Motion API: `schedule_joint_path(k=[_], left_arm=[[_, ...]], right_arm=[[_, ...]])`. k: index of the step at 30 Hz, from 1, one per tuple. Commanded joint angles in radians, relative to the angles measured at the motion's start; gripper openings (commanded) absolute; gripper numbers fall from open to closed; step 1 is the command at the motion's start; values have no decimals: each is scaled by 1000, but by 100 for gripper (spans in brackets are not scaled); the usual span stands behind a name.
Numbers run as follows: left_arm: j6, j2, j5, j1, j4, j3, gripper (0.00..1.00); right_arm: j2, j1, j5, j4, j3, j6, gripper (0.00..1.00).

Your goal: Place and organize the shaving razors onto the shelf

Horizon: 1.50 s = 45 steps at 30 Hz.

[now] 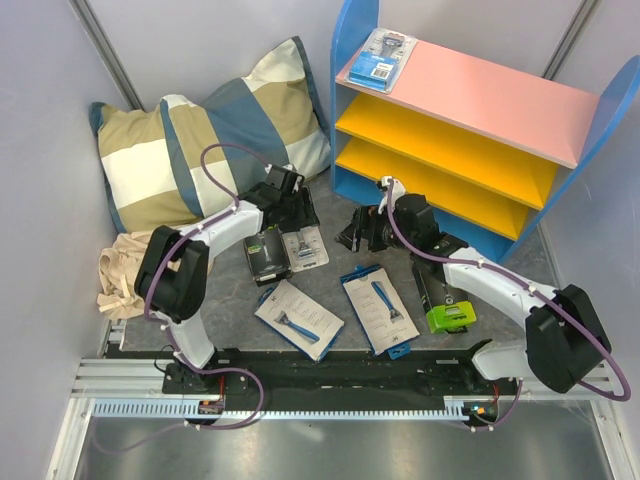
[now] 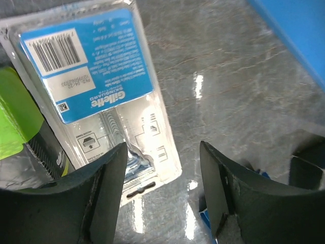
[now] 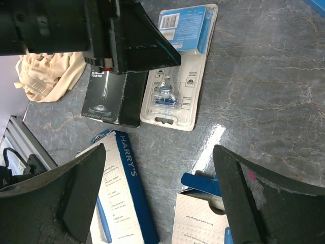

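As it hangs open, the left end effector hovers over 1 blister pack.

The blister pack is formed of clear glossy plastic over a paper card. The table is seen smooth and shiny, the cloth matt and creased.

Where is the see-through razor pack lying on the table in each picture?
Top view: the clear pack sits just left of centre.
Left wrist: clear pack fills the upper left.
Right wrist: clear pack at top middle.
Shared landmark: the black box beside it.
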Motion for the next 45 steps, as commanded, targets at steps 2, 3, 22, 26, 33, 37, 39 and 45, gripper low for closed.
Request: schedule_joint_path(k=[2,3,22,26,33,37,39,45], left_arm=[[-42,35,-76,-8,6,36,65],[-40,41,-85,-9,4,39,64],[-25,222,-162,-9,-33,86,34],[-20,242,-160,-9,-42,97,6],[-4,184,-166,-9,-42,88,2],[6,106,-186,-9,-45,70,2],[10,52,-199,-9,-45,56,2],[13,-84,-206,-9,-62,34,2]], right_arm=[[-32,2,15,47,-12,0,95],[-27,2,13,47,-14,-1,95],[-1,2,4,63,-28,0,95],[2,1,-1,67,-34,3,95],[3,2,-5,71,-29,11,95],[-1,2,-27,76,-17,26,94],[-9,1,-30,77,-12,31,95],[-21,2,-62,96,-11,49,93]])
